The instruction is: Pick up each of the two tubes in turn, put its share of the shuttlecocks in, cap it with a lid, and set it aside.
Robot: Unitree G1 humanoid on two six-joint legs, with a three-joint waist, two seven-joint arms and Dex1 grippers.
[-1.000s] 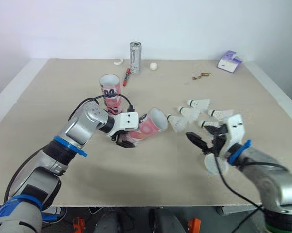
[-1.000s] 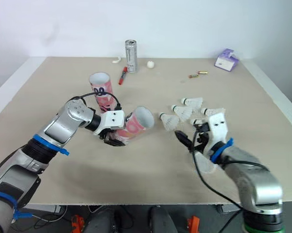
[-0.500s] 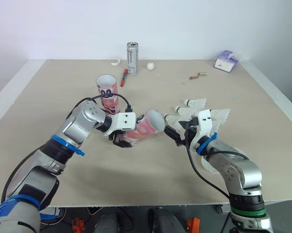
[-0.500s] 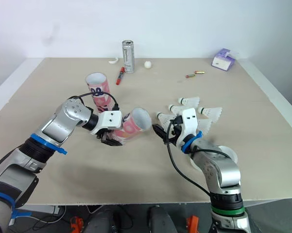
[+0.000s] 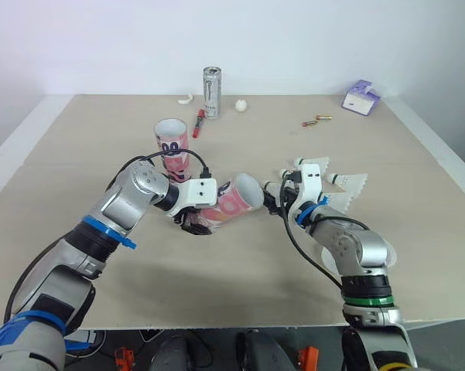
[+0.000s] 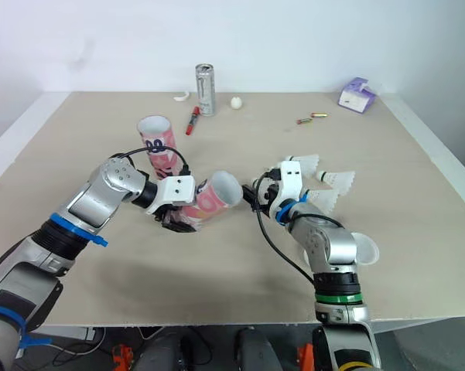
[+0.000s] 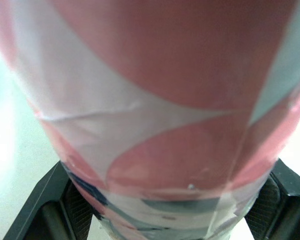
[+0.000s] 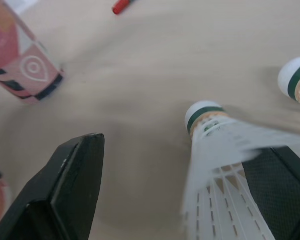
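Note:
My left gripper (image 5: 195, 219) is shut on a pink and white tube (image 5: 234, 202), holding it tilted just above the table with its open mouth toward the shuttlecocks; the wrist view shows both fingers (image 7: 45, 210) against the tube (image 7: 150, 100). A second pink tube (image 5: 172, 139) stands upright behind it. My right gripper (image 5: 273, 198) is open, low over the table just right of the held tube's mouth. A white shuttlecock (image 8: 214, 145) lies between its fingers, close to one of them. More shuttlecocks (image 5: 316, 164) (image 5: 350, 180) lie behind it. A white lid (image 5: 384, 259) rests beside my right forearm.
At the table's back stand a silver can (image 5: 212, 81), a red marker (image 5: 201, 122), a white ball (image 5: 244, 103) and a curved white piece (image 5: 187, 99). Two small batteries (image 5: 319, 120) and a purple box (image 5: 362, 97) lie at the back right.
My right arm has swung from the front right in toward the shuttlecocks, its gripper now beside the held tube's mouth. The left gripper has kept hold of the tube, hardly moving.

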